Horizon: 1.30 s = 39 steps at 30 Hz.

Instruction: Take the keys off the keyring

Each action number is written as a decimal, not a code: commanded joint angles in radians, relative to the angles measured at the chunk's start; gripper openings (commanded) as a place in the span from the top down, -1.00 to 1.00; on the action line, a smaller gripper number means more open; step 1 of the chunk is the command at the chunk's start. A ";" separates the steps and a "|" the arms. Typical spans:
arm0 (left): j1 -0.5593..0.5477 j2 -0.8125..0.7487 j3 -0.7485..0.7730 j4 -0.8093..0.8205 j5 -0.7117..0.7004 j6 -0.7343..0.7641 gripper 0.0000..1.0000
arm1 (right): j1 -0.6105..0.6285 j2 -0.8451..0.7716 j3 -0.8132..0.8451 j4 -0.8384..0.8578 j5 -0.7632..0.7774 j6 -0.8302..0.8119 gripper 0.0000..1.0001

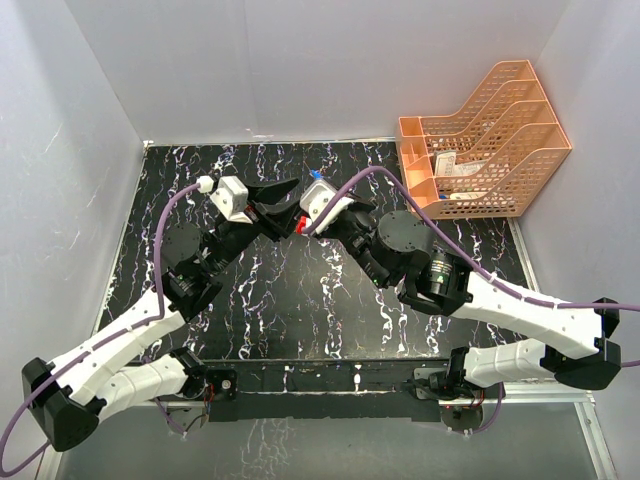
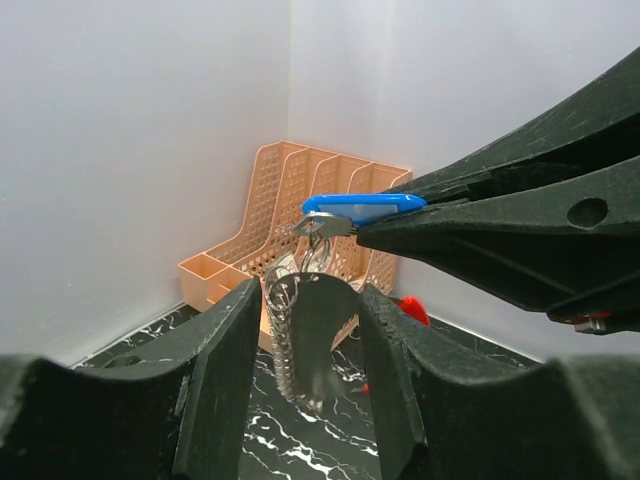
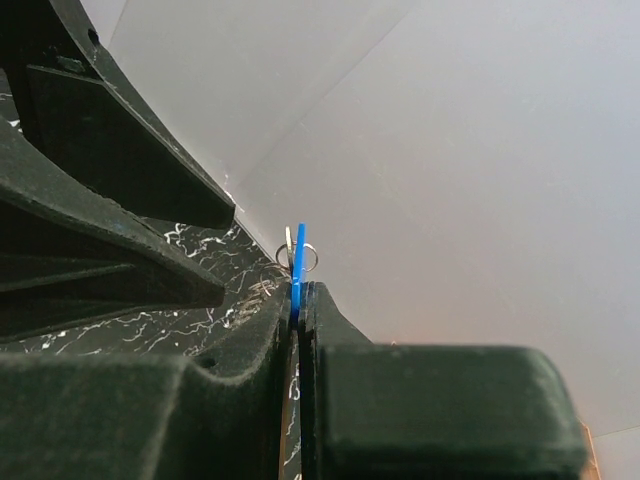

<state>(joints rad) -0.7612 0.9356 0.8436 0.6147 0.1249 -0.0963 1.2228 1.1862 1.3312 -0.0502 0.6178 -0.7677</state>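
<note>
Black-fingered right claw [image 3: 299, 292] pinches tight on flat blue plastic tag [image 3: 300, 250]; left claw [image 2: 310, 292], jaws partly open, surrounds silvery toothed metal key [image 2: 315, 350].

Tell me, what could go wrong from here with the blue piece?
The right tool holds the blue piece by one end, so a pull may slip it out. The silvery metal piece sits between the left tool's fingers; they do not grip it yet, so it may drop.
</note>
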 commanded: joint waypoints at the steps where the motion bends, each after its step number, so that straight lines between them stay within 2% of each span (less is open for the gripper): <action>1: 0.001 0.006 0.012 0.083 0.027 0.025 0.15 | 0.000 -0.024 0.016 0.056 -0.011 0.022 1.00; 16: 0.001 0.040 0.003 0.128 0.036 0.073 0.16 | 0.000 -0.028 0.014 0.046 -0.029 0.038 1.00; 22: 0.000 0.054 0.006 0.129 0.033 0.079 0.37 | 0.000 -0.030 0.012 0.046 -0.030 0.039 1.00; 39: 0.000 0.069 0.005 0.153 0.038 0.093 0.41 | 0.000 -0.039 0.014 0.044 -0.039 0.044 1.00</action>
<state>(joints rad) -0.7612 1.0073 0.8433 0.7136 0.1589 -0.0212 1.2228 1.1858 1.3312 -0.0547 0.5911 -0.7315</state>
